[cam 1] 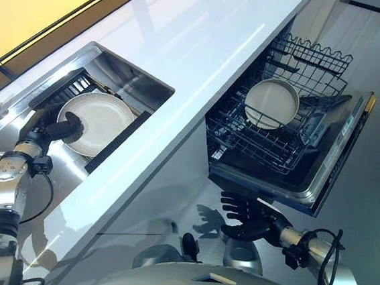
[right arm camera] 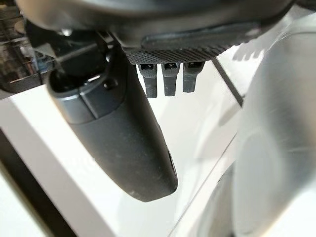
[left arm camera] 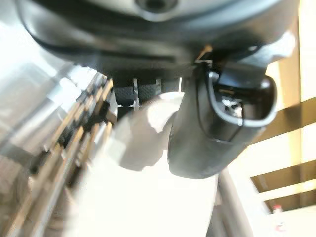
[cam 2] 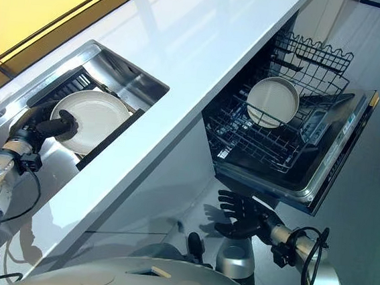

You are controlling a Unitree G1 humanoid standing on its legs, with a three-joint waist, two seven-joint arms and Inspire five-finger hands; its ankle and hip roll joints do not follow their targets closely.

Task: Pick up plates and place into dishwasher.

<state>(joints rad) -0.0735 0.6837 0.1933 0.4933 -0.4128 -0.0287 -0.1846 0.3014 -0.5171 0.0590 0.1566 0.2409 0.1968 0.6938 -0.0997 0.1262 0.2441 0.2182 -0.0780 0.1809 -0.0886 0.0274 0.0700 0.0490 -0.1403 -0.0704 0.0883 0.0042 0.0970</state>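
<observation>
Slippage is the main risk: the left hand (cam 1: pixel 62 129) has the plate in the sink (cam 1: pixel 99 121) only by its left rim, thumb lying over the top face and fingers apparently curled under the edge, so a smooth, possibly wet plate could pivot or slide out as it is lifted. Beside and under that plate sits a dark slatted drain rack (cam 1: pixel 66 90), and the steel wall of the sink (cam 1: pixel 139 78) rises just to the right; a tilted lift could knock the rim against either. The long carry to the right over the white countertop (cam 1: pixel 206 43) to the dishwasher rack (cam 1: pixel 264 139) would give a loose pinch time to fail. A second plate (cam 1: pixel 272 103) already lies in that rack, so a careless entry could strike it. The right hand (cam 1: pixel 247 215) hangs well above the floor in front of the open dishwasher door (cam 1: pixel 340 157), fingers spread and straight, holding nothing.
</observation>
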